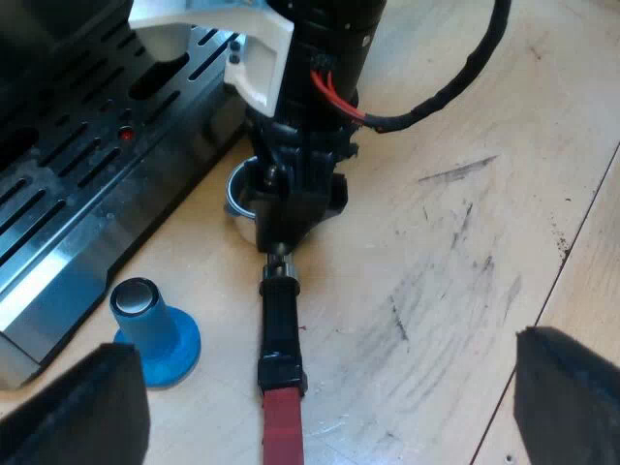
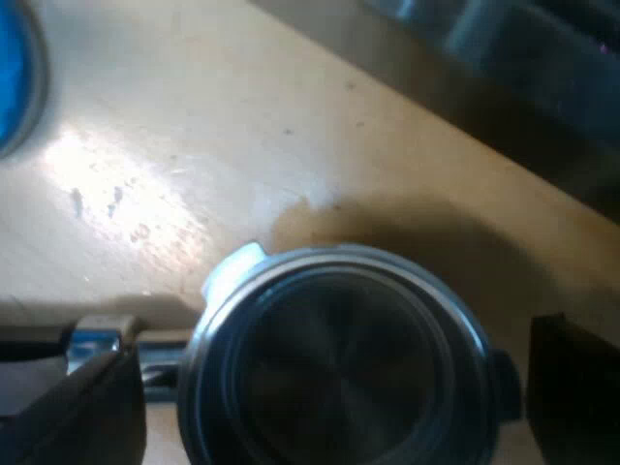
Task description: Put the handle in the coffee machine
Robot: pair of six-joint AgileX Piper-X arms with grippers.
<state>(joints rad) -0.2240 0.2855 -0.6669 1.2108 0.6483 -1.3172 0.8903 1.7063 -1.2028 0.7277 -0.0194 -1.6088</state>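
Beside the machine (image 1: 87,184) on scuffed wooden bench (image 1: 455,242): holder (image 1: 279,320), blue tamper (image 1: 155,334). Left pincer (image 1: 329,387) released; right pincer (image 2: 334,387) released, straddling holder.

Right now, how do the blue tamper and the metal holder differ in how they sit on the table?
The blue tamper stands upright on its wide base; the metal holder lies flat along the table. The tamper stands free; the holder's round end lies inside my open right claw. The tamper is squat, the holder long. Both rest on the wooden table beside the espresso machine.
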